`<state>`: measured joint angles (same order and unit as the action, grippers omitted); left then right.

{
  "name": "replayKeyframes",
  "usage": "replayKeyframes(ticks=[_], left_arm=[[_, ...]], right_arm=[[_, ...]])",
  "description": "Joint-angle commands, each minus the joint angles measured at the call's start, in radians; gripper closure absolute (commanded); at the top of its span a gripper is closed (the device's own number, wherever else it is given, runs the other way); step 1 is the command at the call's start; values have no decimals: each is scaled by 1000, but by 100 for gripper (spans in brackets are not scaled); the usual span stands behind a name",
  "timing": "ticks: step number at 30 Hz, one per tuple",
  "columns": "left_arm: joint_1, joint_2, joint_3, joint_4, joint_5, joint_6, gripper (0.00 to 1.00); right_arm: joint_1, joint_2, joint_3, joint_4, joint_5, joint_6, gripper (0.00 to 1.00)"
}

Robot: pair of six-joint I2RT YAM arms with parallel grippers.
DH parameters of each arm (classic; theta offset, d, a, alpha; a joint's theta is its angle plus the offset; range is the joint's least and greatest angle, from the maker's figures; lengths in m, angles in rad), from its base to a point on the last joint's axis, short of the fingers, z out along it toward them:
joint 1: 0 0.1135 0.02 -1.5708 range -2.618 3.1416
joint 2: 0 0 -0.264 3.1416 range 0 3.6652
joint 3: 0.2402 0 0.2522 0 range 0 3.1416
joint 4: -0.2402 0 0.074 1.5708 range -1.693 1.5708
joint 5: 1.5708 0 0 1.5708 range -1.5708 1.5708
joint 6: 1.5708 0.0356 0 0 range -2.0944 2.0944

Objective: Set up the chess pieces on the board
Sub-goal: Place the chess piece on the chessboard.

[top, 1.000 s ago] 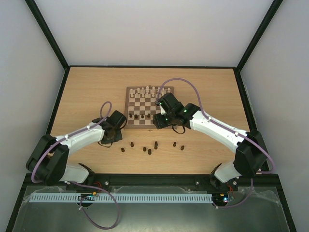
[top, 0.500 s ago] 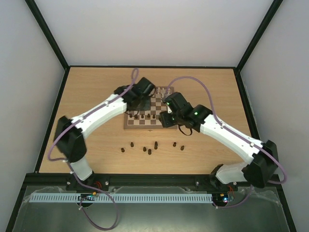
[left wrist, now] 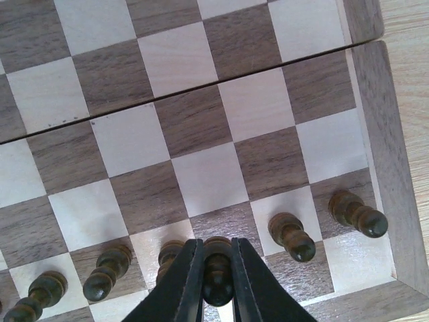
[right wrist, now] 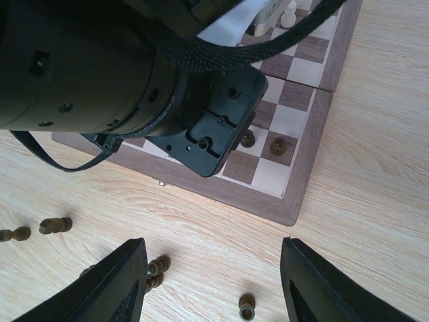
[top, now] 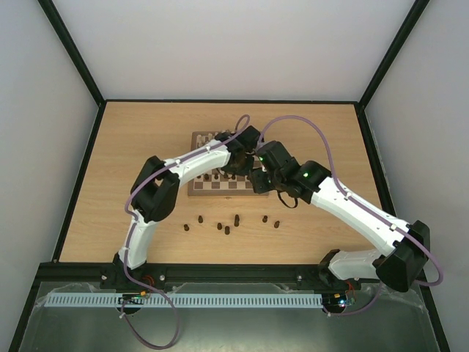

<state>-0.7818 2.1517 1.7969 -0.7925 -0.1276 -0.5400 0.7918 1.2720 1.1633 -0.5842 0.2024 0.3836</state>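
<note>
Dark brown wooden chess pieces [left wrist: 289, 235] stand in a row on the checkered wooden board [left wrist: 194, 121], along its near border. Other loose pieces [top: 226, 230] lie on the light wooden bench [top: 132, 147] just off that border. My left hand [left wrist: 218, 253] reaches down over the row, its fingers clamped on one dark piece [left wrist: 218, 285] between its neighbours. I cannot tell whether it touches its square. My right hand [right wrist: 211, 255] hovers over the bench beside the board's corner, spread wide and holding nothing.
</note>
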Motion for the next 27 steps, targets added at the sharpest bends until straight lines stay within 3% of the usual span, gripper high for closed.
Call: replayKeyframes(ticks=[1,27], left_arm=[[-1,10,40,2,15,26,94],[-2,36,-50,51,28,11,94]], right_arm=[[-7,0,-22,-44,18,1,44],[-16,-11,-68,-15,-4,-3,44]])
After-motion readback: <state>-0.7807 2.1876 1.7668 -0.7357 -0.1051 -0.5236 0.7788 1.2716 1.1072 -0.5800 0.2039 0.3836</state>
